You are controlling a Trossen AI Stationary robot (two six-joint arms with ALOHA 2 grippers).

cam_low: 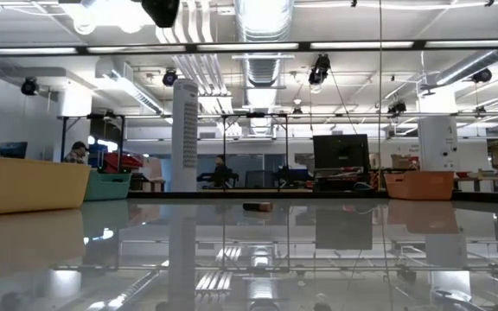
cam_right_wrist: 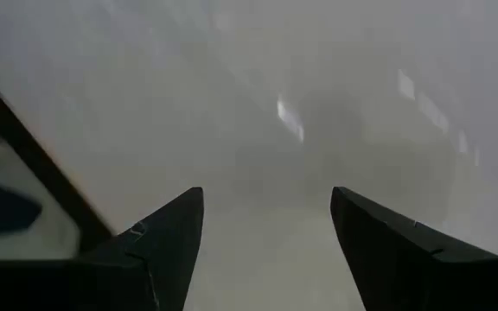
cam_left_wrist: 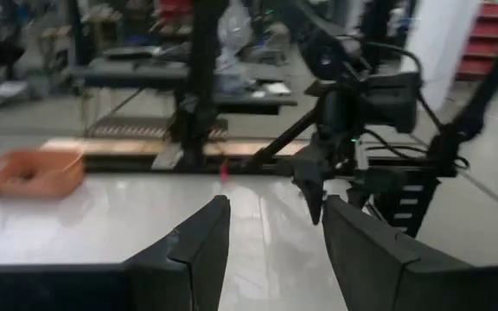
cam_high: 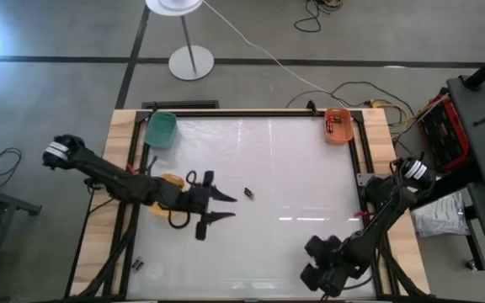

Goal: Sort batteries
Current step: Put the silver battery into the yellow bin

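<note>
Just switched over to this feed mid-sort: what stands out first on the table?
The left gripper stands open near the table's middle, its fingers pointing at one small dark battery lying alone just beyond them. Bins mark the edges: green bin at the far left corner, orange bin at the far right, yellow bin under the left arm. The right gripper waits open at the near right edge.

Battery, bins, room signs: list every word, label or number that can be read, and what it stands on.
None can be read.
Lone battery: markings too small.
Orange bin, green bin: no print shows.
Monitor in the room: dark, no text.
Left gripper, open: no label visible.
</note>
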